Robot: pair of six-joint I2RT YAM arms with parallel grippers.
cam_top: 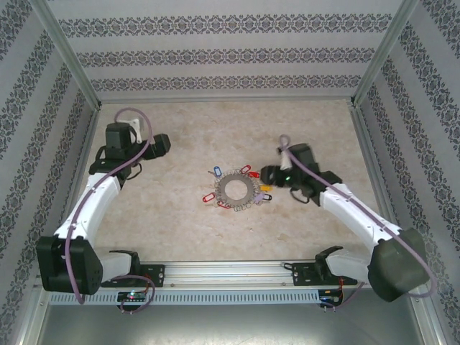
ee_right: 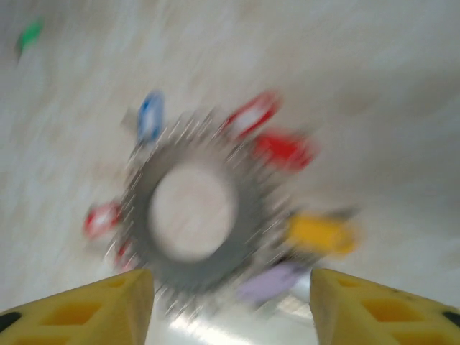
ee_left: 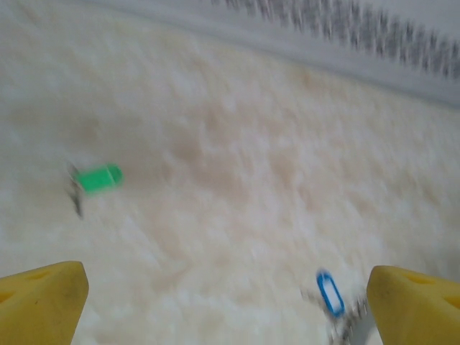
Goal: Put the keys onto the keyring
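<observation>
The keyring [cam_top: 235, 188], lying mid-table fringed with keys [ee_right: 284, 149], is being judged stiff, light and slippery, best pinched across its metal band, while the right claw [ee_right: 230, 277] is closing, empty, just beside it.

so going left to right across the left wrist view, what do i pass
yellow finger at the bottom left → green-tagged key → blue-tagged key → other yellow finger at the bottom right
</observation>
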